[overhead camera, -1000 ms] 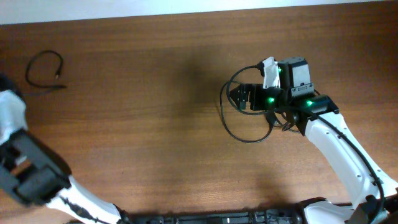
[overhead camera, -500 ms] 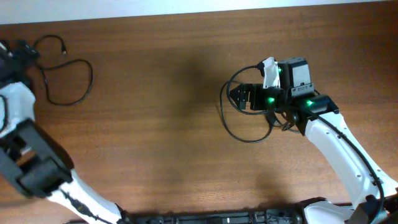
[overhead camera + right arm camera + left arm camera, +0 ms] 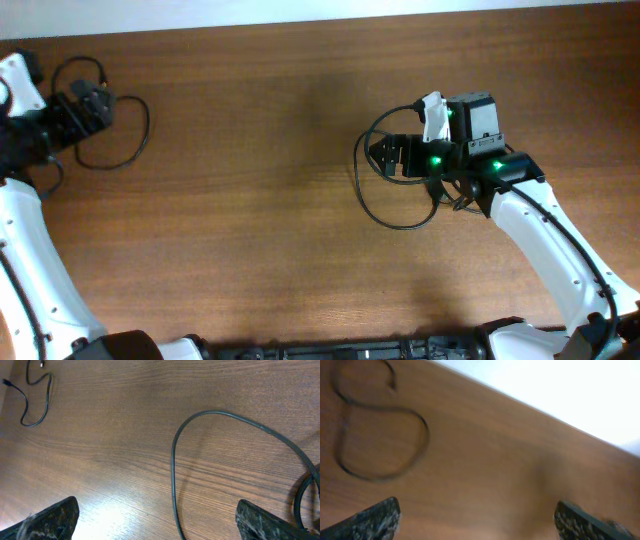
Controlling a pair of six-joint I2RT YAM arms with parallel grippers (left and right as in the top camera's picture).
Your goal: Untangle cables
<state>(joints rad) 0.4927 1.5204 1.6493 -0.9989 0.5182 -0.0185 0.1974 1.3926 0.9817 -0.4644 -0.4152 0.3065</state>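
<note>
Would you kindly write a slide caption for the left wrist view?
Open left gripper facing a looped black cable lying on the wooden table.

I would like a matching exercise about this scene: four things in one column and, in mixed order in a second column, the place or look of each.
Column one:
1. left pincer
2. right pincer
3. thin cable
4. table

Column two:
A. brown wood
B. open, right of the table's middle in the overhead view
C. black, lying in an S-like curve
D. open, at the table's far left in the overhead view

Pairs: 1-D, 2-B, 3-C, 4-A
</note>
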